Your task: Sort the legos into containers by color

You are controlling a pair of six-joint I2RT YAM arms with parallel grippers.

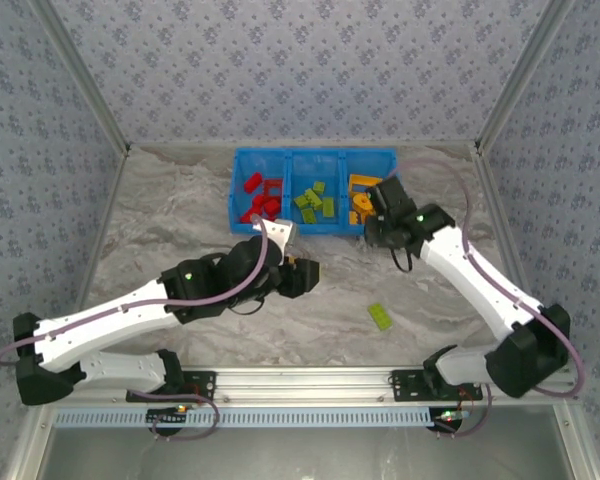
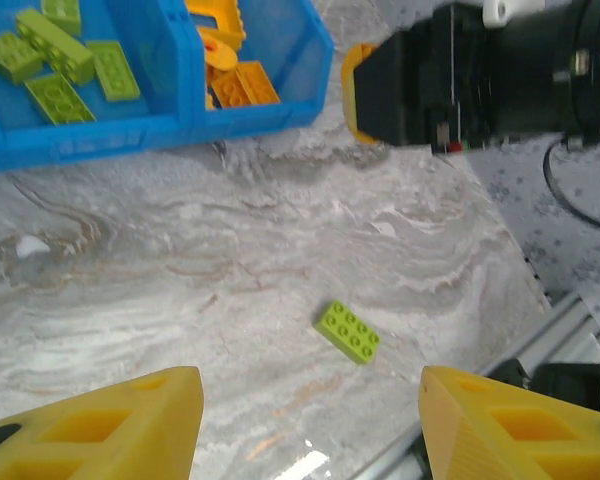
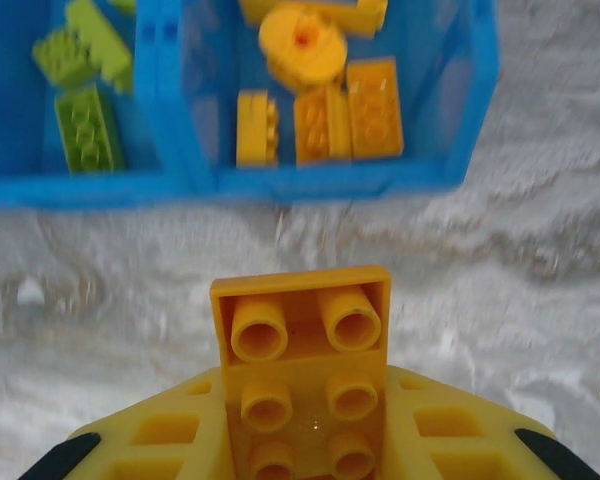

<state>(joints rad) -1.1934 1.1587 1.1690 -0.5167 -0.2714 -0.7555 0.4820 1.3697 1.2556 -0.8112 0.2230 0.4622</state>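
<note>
Fingers [image 2: 110, 425] of the left gripper [image 2: 305, 400] stand wide apart with nothing between them. The right gripper [image 3: 305, 415] is clamped on an orange brick [image 3: 300, 340], studs showing, with the brick's free end jutting past the fingertips toward the tray. The marbled grey table [image 1: 180, 220] carries the blue tray [image 1: 310, 232] at its far side. The tray has three compartments in a row: red bricks [image 1: 262, 198] on the left, lime green bricks [image 1: 315, 203] in the middle, orange bricks [image 1: 363, 200] on the right. The held brick is just short of the tray's near wall, in front of the orange compartment. A lone lime green brick [image 2: 347, 332] lies on the table ahead of the left fingers, roughly between them and well apart from the tray.
</note>
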